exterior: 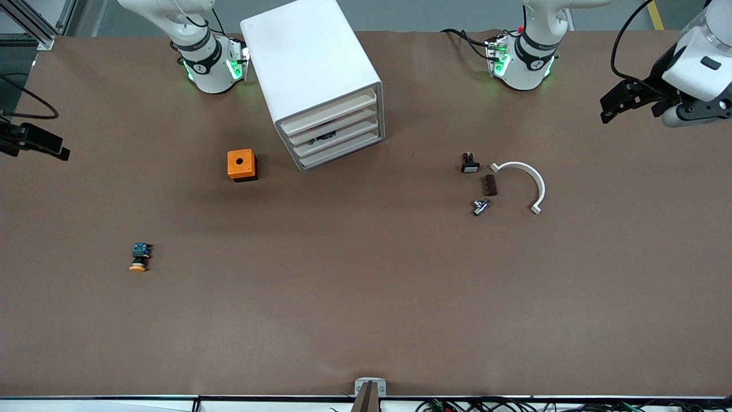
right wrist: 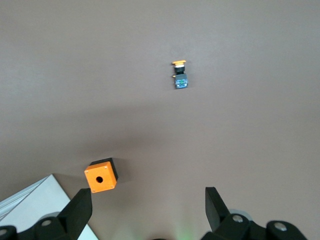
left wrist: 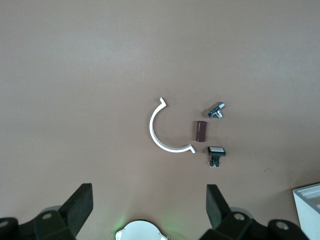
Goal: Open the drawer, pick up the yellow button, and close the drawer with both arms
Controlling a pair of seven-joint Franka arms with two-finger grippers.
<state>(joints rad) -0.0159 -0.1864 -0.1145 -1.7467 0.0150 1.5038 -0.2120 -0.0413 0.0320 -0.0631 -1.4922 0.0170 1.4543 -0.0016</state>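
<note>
The white cabinet (exterior: 311,68) stands between the two arm bases, and its three drawers (exterior: 337,130) are all pushed in. The button (exterior: 139,257), with an orange cap on a black and blue body, lies on the bare table toward the right arm's end; it also shows in the right wrist view as the button (right wrist: 180,75). My right gripper (exterior: 54,147) hangs open and empty over that end's edge, right gripper (right wrist: 147,207). Over the left arm's end, my left gripper (exterior: 606,110) is open and holds nothing, left gripper (left wrist: 148,205).
An orange cube with a hole (exterior: 242,165) sits beside the cabinet. Toward the left arm's end lie a black piece with a white face (exterior: 470,165), a brown block (exterior: 490,185), a small metal part (exterior: 480,206) and a white half ring (exterior: 523,182).
</note>
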